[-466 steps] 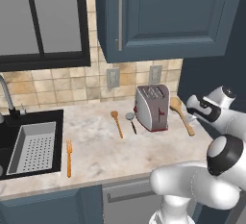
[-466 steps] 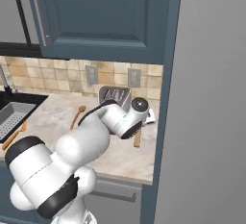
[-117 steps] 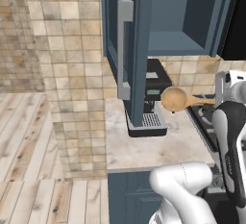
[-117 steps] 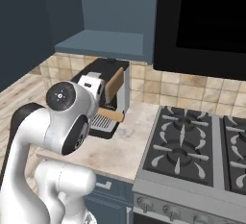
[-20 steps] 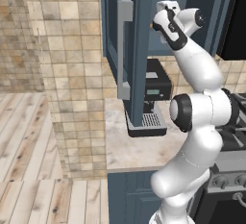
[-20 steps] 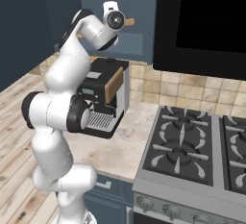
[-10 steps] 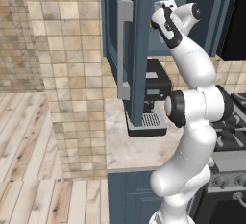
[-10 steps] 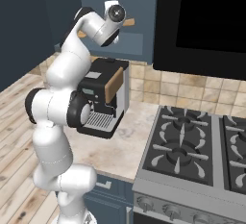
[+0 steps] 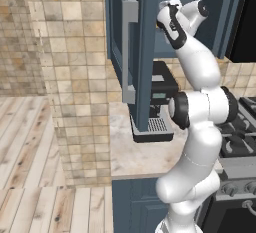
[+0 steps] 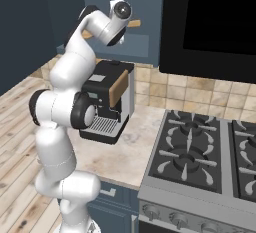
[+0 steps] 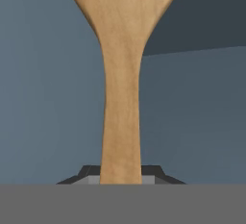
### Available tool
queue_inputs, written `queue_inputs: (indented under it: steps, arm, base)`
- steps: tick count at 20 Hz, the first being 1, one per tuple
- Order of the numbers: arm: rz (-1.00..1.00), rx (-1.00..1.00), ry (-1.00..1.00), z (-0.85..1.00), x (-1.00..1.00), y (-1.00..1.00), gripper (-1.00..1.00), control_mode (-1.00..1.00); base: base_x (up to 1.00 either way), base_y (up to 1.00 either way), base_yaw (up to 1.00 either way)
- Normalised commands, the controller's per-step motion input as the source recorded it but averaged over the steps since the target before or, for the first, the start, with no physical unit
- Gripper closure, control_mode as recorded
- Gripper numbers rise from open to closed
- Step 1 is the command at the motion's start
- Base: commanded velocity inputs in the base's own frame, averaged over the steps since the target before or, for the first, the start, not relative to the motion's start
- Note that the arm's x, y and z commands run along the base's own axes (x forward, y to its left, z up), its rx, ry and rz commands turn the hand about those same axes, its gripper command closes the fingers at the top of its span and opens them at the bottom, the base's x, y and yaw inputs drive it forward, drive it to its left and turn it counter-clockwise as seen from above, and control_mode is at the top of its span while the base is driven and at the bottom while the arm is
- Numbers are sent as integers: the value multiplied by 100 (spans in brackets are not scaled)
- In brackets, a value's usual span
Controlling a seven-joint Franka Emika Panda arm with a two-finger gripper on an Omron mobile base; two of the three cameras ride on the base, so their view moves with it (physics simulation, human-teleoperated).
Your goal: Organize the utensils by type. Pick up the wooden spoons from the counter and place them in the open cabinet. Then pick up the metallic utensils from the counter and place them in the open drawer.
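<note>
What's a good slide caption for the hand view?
Claw shut on a wooden spoon, bowl end pointing away, against the blue inside of the open cabinet.

Wooden spoon (image 11: 121,98): 1. Coffee machine (image 10: 107,102): 1, on the bench (image 10: 122,152). Open cabinet (image 10: 145,42): 1, with 1 door (image 9: 142,52) carrying 1 handle (image 9: 129,52). Gas stove (image 10: 200,157): 1, 2 burner grates visible. Microwave (image 10: 212,14): 1.
</note>
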Motion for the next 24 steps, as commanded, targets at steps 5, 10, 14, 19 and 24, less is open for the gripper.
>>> queue_inputs:
  steps: [5,10,14,19,24]
  arm:
    - [0,0,0,-29,20,10,-100,-100]
    - [0,0,1,-27,18,1,-100,-100]
    - [0,0,6,-26,15,0,-100,-100]
    - [0,0,7,-29,2,0,-100,-100]
    - [0,0,0,-26,-19,0,-100,-100]
  base:
    - [0,0,0]
    - [0,0,0]
    - [0,0,0]
    - [0,0,0]
    - [0,0,0]
